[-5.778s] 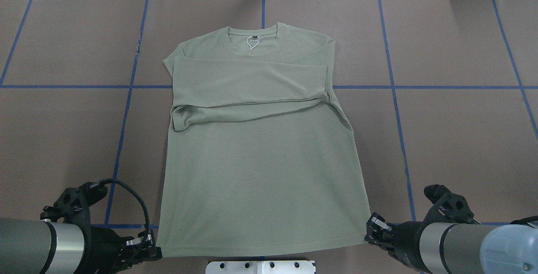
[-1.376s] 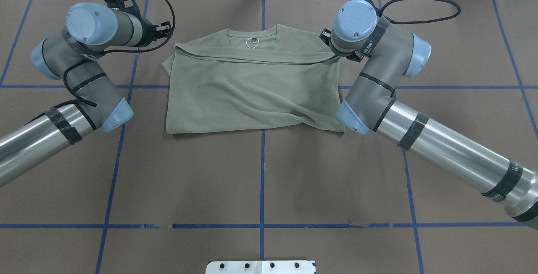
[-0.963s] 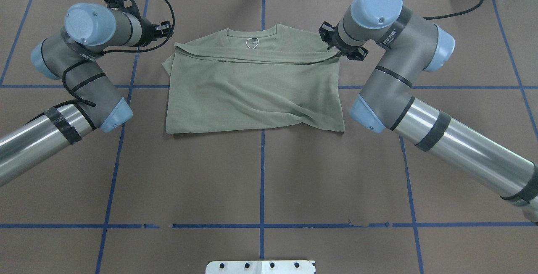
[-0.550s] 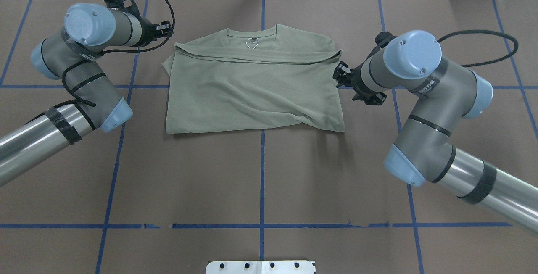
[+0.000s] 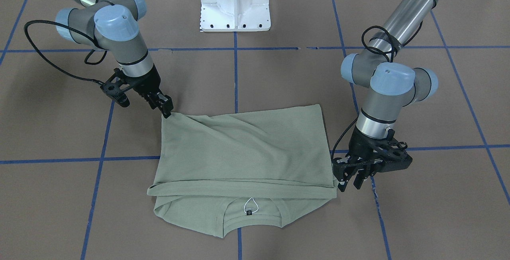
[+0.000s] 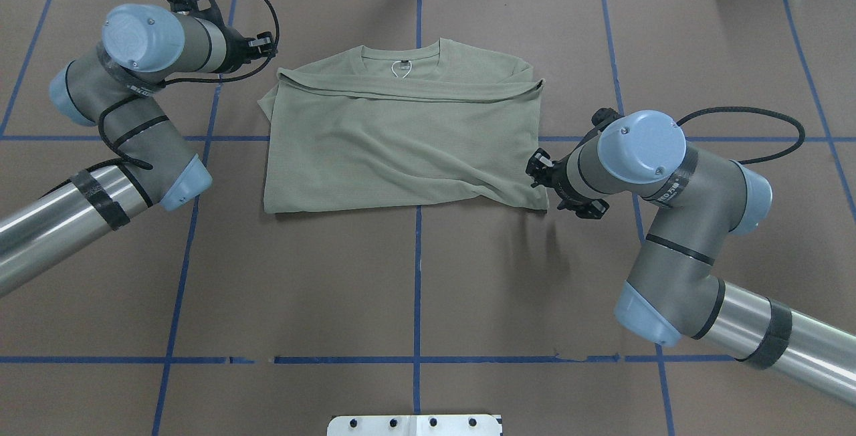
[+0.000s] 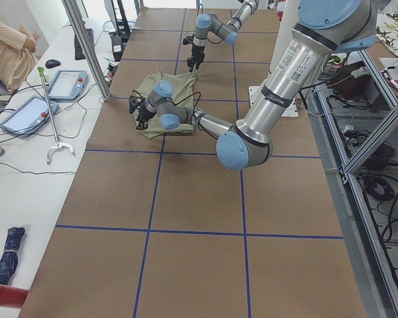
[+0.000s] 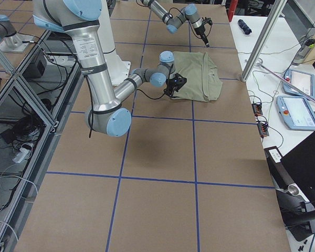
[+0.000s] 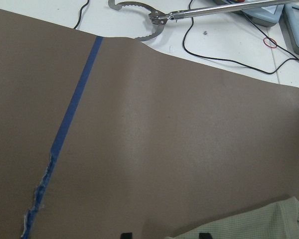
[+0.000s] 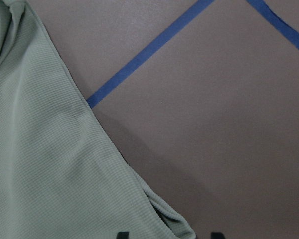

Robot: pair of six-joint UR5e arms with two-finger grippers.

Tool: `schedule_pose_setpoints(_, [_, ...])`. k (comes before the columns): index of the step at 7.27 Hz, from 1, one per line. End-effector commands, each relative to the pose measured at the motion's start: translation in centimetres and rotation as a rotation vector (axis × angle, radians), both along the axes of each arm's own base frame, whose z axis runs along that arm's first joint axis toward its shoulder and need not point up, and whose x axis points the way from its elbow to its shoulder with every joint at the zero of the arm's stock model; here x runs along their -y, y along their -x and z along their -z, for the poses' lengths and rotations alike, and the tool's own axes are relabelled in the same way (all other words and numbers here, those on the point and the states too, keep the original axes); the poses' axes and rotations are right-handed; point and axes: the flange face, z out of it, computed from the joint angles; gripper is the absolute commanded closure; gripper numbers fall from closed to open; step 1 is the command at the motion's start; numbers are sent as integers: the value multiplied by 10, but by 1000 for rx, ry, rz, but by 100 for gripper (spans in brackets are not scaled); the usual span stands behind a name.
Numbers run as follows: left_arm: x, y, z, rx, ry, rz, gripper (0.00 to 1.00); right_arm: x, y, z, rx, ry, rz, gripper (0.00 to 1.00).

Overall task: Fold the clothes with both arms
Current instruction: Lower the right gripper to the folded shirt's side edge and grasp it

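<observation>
The half-folded shirt [image 5: 243,152] lay on the tabletop [image 5: 279,84]. Left pincer [image 5: 350,184] and right pincer [image 5: 165,110] both stood parted at its corners. A shallow pinch might've caught one layer, skewing the fold.

Bright, even light falls from above, and the brown table [image 6: 414,275] shows no hot spots. Shadows are soft: a faint one lies at 7 o'clock of the right arm [image 6: 675,222], and a dim band hugs the shirt [image 10: 50,164] edge in the right wrist view, where the knit is sharp. Glare streaks the left arm [image 6: 47,229] tube. In the left wrist view the white desk [image 9: 229,30] at 12 o'clock is nearly washed out. Both side views bend toward their edges.
</observation>
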Motion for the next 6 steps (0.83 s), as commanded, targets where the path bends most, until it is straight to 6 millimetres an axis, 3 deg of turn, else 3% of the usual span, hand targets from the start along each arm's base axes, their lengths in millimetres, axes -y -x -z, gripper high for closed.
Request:
schedule_pose_setpoints(1, [0, 1, -3, 5, 2, 2, 46, 11, 21, -16, 8, -26, -14, 38])
schedule_pose_setpoints(2, [0, 2, -4, 8, 1, 2, 46, 16, 29, -28, 55, -47, -21, 48])
schedule_pose_setpoints(3, [0, 2, -4, 7, -1, -1, 46, 18, 21, -18, 92, -68, -27, 99])
schedule_pose_setpoints(6, [0, 1, -4, 8, 0, -1, 46, 10, 8, -4, 119, -84, -24, 100])
